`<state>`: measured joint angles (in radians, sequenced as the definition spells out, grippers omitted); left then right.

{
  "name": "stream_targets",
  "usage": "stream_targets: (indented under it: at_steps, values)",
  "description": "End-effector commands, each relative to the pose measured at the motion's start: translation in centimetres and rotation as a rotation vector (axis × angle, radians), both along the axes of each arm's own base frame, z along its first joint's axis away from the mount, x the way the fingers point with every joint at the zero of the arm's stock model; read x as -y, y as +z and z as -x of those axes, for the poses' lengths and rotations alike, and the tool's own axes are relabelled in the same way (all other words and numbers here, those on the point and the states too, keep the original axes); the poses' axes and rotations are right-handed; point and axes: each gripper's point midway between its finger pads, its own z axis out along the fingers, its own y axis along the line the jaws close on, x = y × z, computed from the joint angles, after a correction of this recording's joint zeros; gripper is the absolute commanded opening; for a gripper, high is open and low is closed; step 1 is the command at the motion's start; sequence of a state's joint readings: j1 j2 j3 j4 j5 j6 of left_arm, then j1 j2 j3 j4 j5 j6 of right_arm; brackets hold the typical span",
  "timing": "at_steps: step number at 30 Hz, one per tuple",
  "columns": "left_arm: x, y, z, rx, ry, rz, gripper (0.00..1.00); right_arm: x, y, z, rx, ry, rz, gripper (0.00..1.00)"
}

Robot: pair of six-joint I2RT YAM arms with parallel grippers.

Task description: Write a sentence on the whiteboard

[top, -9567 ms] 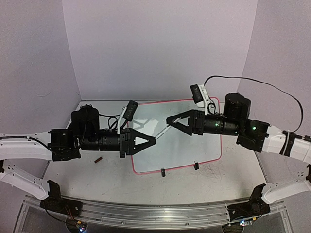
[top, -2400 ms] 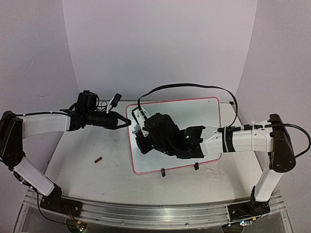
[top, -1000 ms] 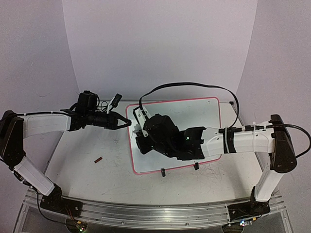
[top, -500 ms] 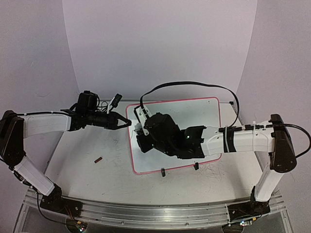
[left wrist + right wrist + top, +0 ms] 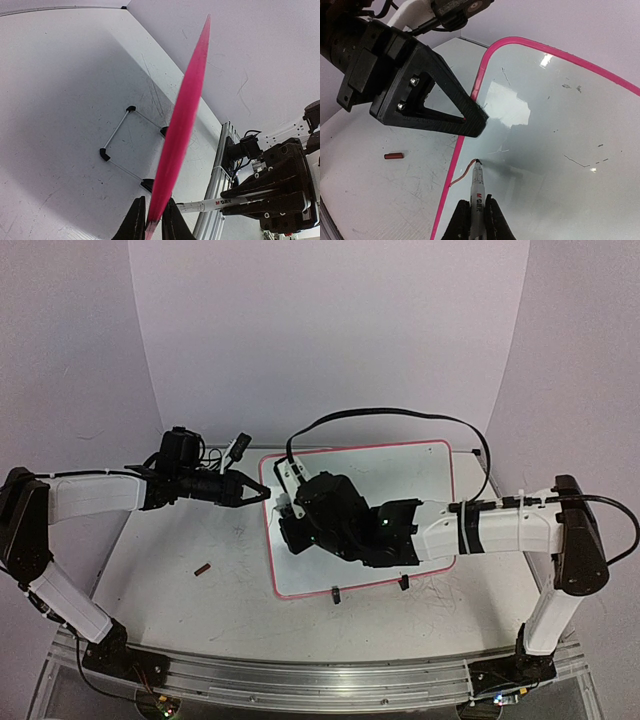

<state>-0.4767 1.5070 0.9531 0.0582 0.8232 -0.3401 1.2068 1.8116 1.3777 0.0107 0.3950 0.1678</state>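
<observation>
The whiteboard (image 5: pixel 400 490) stands propped up off the table, white with a red-pink rim (image 5: pixel 470 100). My left gripper (image 5: pixel 263 496) is shut on the rim at the board's far left corner, and the pink edge (image 5: pixel 185 110) runs away from between its jaws (image 5: pixel 152 222). My right gripper (image 5: pixel 473 212) is shut on a white marker (image 5: pixel 477 192) whose dark tip touches the board close to the left rim. The marker (image 5: pixel 220 202) also shows in the left wrist view. No sentence shows; only a short reddish curved stroke (image 5: pixel 462 172) runs from the rim to the tip.
A small red-brown cap (image 5: pixel 203 568) lies on the scuffed table left of the board. Two black clips (image 5: pixel 336 593) sit on the board's near edge. A thin wire frame with black corners (image 5: pixel 117 135) shows beside the rim. Purple walls close in at the back and sides.
Since the earliest frame the left gripper has gone to the board's left rim and the right gripper has come down onto its left part. Over the last second nothing visibly moves.
</observation>
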Motion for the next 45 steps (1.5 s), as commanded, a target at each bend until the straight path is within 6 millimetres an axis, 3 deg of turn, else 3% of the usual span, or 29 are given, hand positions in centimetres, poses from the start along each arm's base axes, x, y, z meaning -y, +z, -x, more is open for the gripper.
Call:
stream_targets:
  at_steps: [1,29,45]
  values:
    - [0.3,0.8,0.2,0.028,-0.028,0.029,0.12,-1.1,1.7,-0.7,0.030,-0.005,-0.053,0.00]
    - [0.3,0.9,0.2,0.031,-0.028,0.030,0.12,1.4,-1.8,0.4,-0.055,-0.042,-0.007,0.00]
    - [0.3,0.8,0.1,0.030,-0.029,0.031,0.12,1.6,-2.0,1.0,-0.071,-0.043,-0.018,0.00]
